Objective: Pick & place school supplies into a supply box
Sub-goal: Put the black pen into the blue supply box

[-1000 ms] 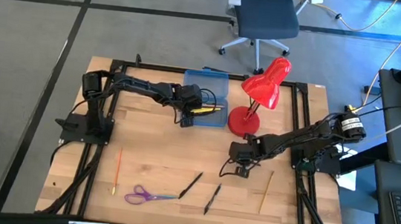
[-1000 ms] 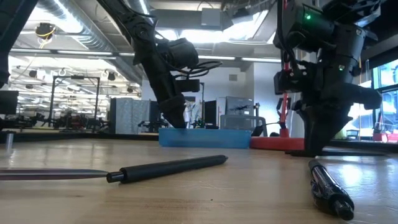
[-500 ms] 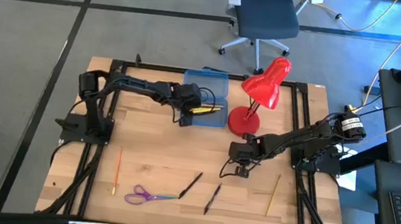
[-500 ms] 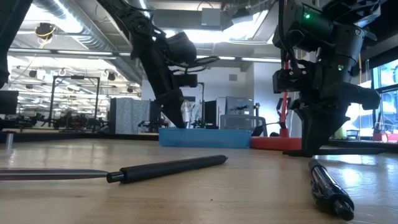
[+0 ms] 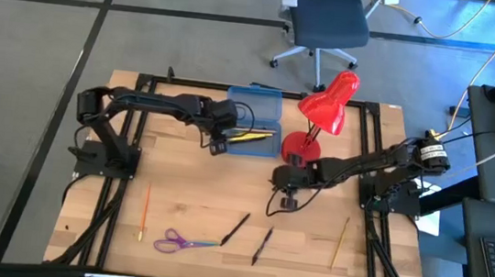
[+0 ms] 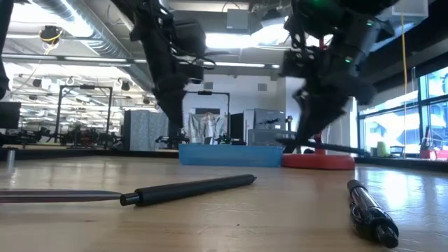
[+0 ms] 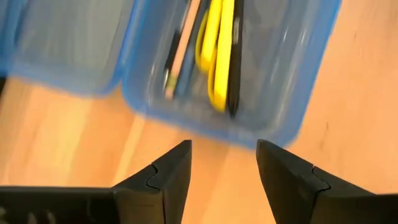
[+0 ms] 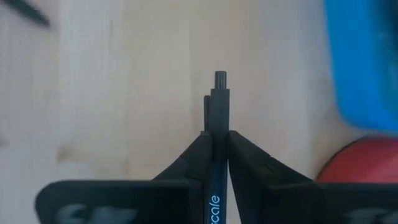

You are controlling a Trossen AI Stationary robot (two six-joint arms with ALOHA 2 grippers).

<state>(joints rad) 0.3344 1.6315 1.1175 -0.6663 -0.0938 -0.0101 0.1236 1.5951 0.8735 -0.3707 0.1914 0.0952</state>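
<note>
The blue translucent supply box lies open at the table's far middle; yellow pencils and a dark pen lie in its tray. My left gripper hovers open just left and near of the box's near corner. My right gripper is shut on a black pen, near the red lamp's base. On the near half of the table lie an orange pencil, purple scissors, two black pens and a tan pencil. My right gripper pinches the black pen's barrel just behind its clicker end between both fingers. The pen lies across the fingers, and the clicker end sticks out past the fingertips. The pen is lifted off the table.
The red desk lamp stands right of the box, its head leaning over the far right of the table. A black frame runs along the table's edges. An office chair stands beyond the far edge. Bare wood lies between the box and the near row of supplies.
My right gripper has carried the black pen toward the table's left and far edge, closer to the box and the lamp's base. My left gripper has drawn back from over the box's tray toward the left. The tan pencil has rolled slightly toward the right edge.
</note>
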